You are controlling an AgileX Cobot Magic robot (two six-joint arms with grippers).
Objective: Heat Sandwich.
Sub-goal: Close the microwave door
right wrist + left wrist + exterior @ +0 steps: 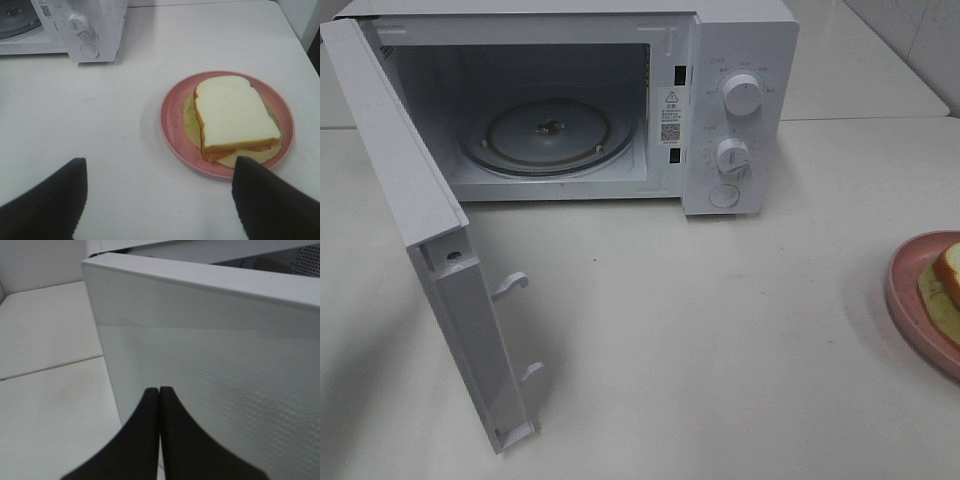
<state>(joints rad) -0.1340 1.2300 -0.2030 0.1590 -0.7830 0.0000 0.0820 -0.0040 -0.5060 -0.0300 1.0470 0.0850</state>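
- Two sets of jaws, two states: my left jaws point(159, 405) are pressed together on nothing, just beside the outer face of the white microwave door point(210, 370); my right jaws point(160, 200) stand wide apart above the white desk point(100, 115).
- Ahead of the right jaws lies the white-bread sandwich with golden crust point(232, 115) on its round pink plate point(172, 117), well apart from the open white microwave point(740, 60).
- I judge the plate's near rim the best hold, kept level.
- Its glass turntable point(545, 135) lies bare, and the door should stay wide.

- microwave point(620, 90) cavity wide open, only the glass turntable point(548, 135) inside
- swung-out door point(440, 260) blocks the left side
- bare tabletop point(720, 330) in front
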